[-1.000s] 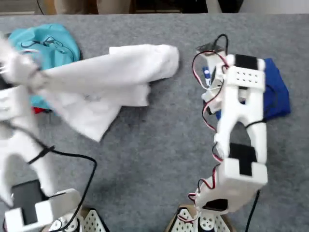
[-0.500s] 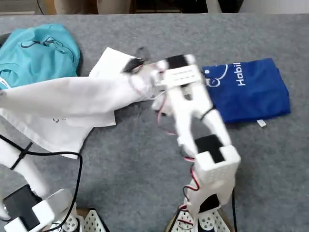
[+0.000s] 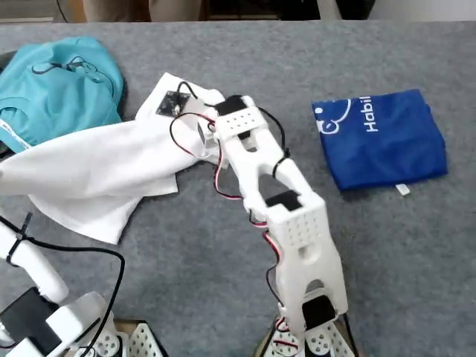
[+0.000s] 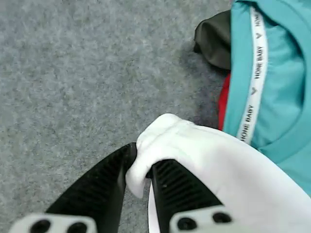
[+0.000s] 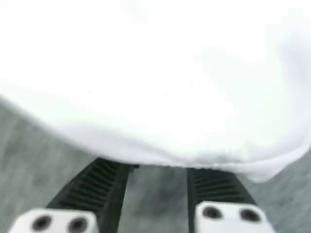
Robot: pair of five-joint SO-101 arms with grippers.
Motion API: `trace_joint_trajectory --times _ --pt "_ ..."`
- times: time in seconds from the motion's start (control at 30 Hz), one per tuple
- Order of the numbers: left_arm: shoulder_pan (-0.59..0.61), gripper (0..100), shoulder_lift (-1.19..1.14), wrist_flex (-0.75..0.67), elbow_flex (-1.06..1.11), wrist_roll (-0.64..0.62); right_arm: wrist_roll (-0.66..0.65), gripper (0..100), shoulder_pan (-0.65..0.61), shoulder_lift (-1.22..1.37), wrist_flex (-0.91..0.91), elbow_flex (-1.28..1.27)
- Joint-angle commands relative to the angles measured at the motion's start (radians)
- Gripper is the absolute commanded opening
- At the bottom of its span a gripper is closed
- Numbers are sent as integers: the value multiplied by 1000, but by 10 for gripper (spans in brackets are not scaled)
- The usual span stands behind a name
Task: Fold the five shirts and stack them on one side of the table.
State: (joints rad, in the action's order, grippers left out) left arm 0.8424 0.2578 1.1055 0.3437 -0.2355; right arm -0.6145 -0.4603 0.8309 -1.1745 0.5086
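The white shirt (image 3: 97, 167) lies on the tabletop (image 3: 223, 290) just beside the teal shirt (image 3: 63, 78), on the side toward the arms' bases. It is pulled out into a long band whose axis runs from below the teal shirt off toward the middle of the tabletop. The left arm (image 3: 33, 268) has its jaws clenched on a rolled fold at the end of the white shirt nearest the teal shirt. That fold is held close to a dark garment (image 4: 214, 41) and a strip of red cloth (image 4: 224, 104) tucked under the teal shirt. The right arm (image 3: 297, 223) reaches over the other end of the band, the end farthest from the teal shirt. Its jaws stand released and parted, with bare grey tabletop showing between them. The white hem lies straight across their opening, just ahead of the tips and seemingly brushing them. So the free end sits directly in front of the right jaws, crosswise to them, and the right arm is much the nearer one to it. The likely next move is a short push forward and a pinch on that hem, so the shirt can be spread flat between both arms. A folded blue shirt (image 3: 383, 137) lies well apart from the teal shirt, across the tabletop.
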Motion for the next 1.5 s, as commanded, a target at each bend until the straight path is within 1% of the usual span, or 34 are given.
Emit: trace_joint_trajectory --times 0.0,0.07,0.1,0.17,0.33,0.37,0.43,0.5,0.57,0.83,0.9,0.97,1.07,1.13,1.23,1.33,1.4,1.47 --pt "8 18 18 -94 69 -61 20 135 -18 97 32 286" --pt "8 18 18 -150 123 -84 20 34 -13 157 12 420" --pt "8 18 18 -181 149 -92 20 0 -12 185 -2 487" --pt "8 18 18 -229 186 -97 20 27 -10 239 -26 616" --pt "32 18 8 -258 201 -97 20 12 -12 387 3 886" --pt "32 18 8 -272 210 -97 21 30 -12 418 12 931" --pt "31 18 10 -302 236 -98 40 100 -10 470 2 1017" --pt "29 18 15 -339 264 -98 158 168 8 507 -18 1104" --pt "29 18 16 -351 272 -98 267 211 24 522 -51 1170" --pt "15 18 7 -358 272 -100 420 222 113 389 -163 1161" --pt "14 18 7 -358 272 -100 420 221 125 338 -256 1159" --pt "12 18 7 -358 272 -100 405 221 120 286 -404 1158" --pt "12 18 7 -358 272 -100 408 220 64 243 -624 1144" --pt "12 18 7 -358 272 -100 410 201 44 236 -617 1092" --pt "12 18 7 -358 272 -100 474 117 -10 196 -615 952" --pt "12 18 7 -359 272 -100 525 41 -84 136 -615 745" --pt "12 18 7 -382 282 -98 551 35 -120 87 -614 621" --pt "12 18 7 -407 301 -98 589 56 -153 42 -614 533"
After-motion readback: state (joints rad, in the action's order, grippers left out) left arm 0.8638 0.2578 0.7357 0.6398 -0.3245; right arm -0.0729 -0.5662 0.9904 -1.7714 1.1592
